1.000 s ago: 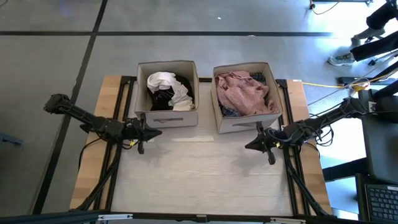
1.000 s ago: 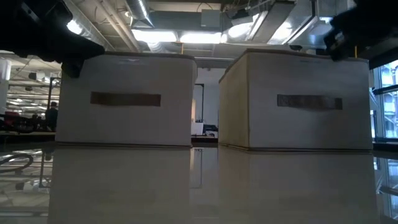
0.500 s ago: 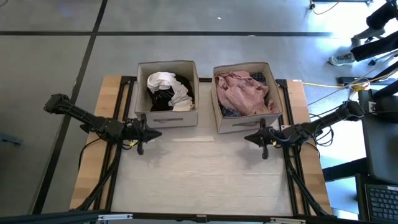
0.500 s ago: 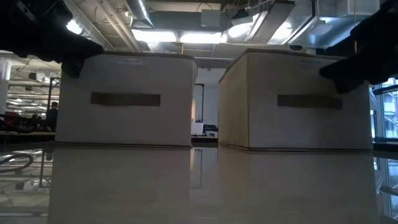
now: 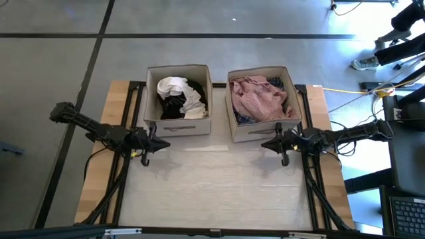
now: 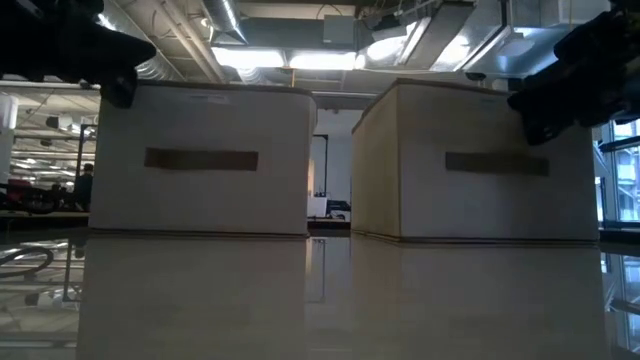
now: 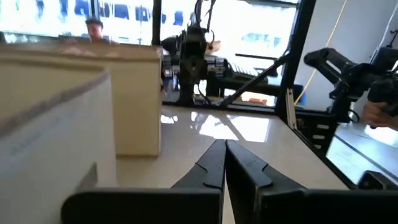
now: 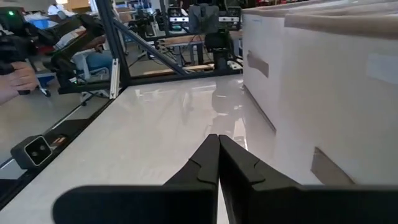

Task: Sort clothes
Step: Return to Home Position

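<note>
Though only overhead reveals clothes [image 5: 255,98] filling the boxes [image 5: 178,126], left claw [image 7: 223,149], right claw [image 8: 218,142] pinched closed, empty.

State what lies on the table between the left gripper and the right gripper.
Nothing but bare white tabletop lies between the left gripper and the right gripper, as the high view shows.

Overhead, table-level and two wrist cameras; boxes [image 5: 199,127] in common.
</note>
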Available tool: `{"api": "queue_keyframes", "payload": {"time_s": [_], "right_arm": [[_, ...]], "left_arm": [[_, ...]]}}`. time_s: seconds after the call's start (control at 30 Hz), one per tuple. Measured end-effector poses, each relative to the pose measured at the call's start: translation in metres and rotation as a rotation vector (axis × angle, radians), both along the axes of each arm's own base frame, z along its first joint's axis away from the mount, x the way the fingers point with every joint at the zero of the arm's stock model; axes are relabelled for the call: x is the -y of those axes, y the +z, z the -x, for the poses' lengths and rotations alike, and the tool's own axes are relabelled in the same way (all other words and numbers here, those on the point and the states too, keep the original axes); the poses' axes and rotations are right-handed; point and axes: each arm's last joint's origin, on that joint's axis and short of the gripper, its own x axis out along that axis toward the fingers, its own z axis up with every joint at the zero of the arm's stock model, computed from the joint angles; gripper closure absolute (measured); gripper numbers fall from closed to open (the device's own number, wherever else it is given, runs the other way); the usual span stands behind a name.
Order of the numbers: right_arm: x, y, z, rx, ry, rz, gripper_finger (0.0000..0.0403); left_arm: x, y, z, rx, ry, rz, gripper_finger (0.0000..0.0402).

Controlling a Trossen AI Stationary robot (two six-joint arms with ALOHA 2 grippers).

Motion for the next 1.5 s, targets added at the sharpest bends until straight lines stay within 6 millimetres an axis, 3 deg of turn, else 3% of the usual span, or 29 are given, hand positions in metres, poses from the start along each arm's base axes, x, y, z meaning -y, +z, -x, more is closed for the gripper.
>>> {"api": "queue_keyframes", "payload": {"time_s": [0.23, 0.47, 1.5], "right_arm": [[0.004, -0.001, 0.005, -0.014, -0.028, -0.001, 0.0391], [0.005, -0.001, 0.012, 0.004, -0.032, -0.023, 0.0391], [0.005, 0.004, 0.019, 0.069, -0.021, -0.038, 0.0391]], "left_arm": [[-0.01, -0.014, 0.012, 0.042, 0.056, 0.007, 0.04], [-0.015, -0.01, 0.022, 0.102, 0.092, -0.011, 0.04], [-0.013, -0.015, 0.021, 0.051, 0.044, -0.073, 0.04]]}}
